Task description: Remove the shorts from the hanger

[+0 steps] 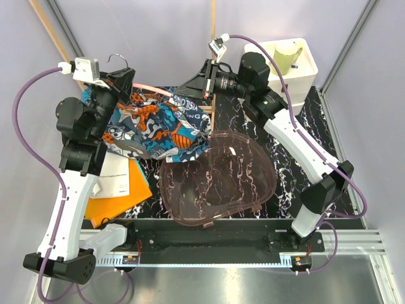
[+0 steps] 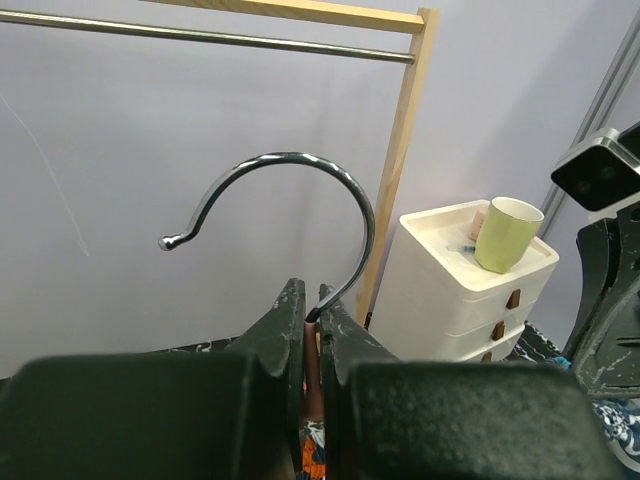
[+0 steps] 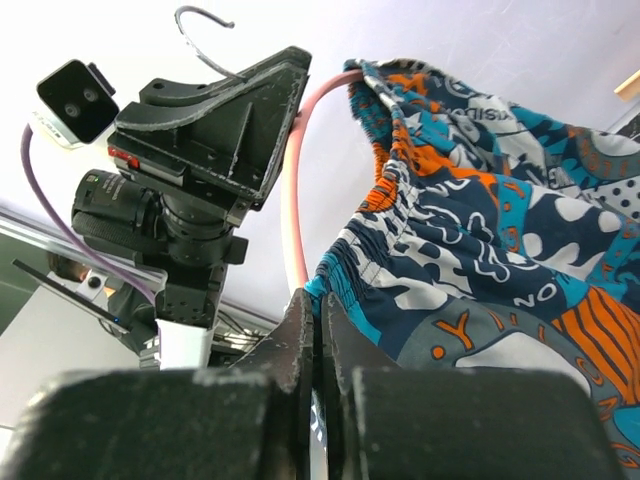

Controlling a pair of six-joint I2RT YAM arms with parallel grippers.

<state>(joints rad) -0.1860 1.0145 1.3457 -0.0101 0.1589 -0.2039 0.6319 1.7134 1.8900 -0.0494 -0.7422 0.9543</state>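
Observation:
The printed shorts (image 1: 158, 123) hang on the salmon-pink hanger (image 1: 149, 87), held above the table's back left. My left gripper (image 1: 121, 81) is shut on the hanger's neck just below the metal hook (image 2: 290, 190); pink plastic shows between its fingers (image 2: 312, 370). My right gripper (image 1: 197, 88) is shut on the shorts' elastic waistband edge (image 3: 350, 262) at the hanger's right end. In the right wrist view the pink hanger arm (image 3: 300, 180) curves up from my fingers to the left gripper, with the shorts (image 3: 500, 220) bunched to its right.
A clear pink-tinted plastic lid (image 1: 215, 174) lies mid-table. Orange folders and white paper (image 1: 117, 190) lie at the left. A white drawer unit with a green cup (image 1: 292, 60) stands at the back right. Wooden rack rods (image 2: 400, 150) stand behind.

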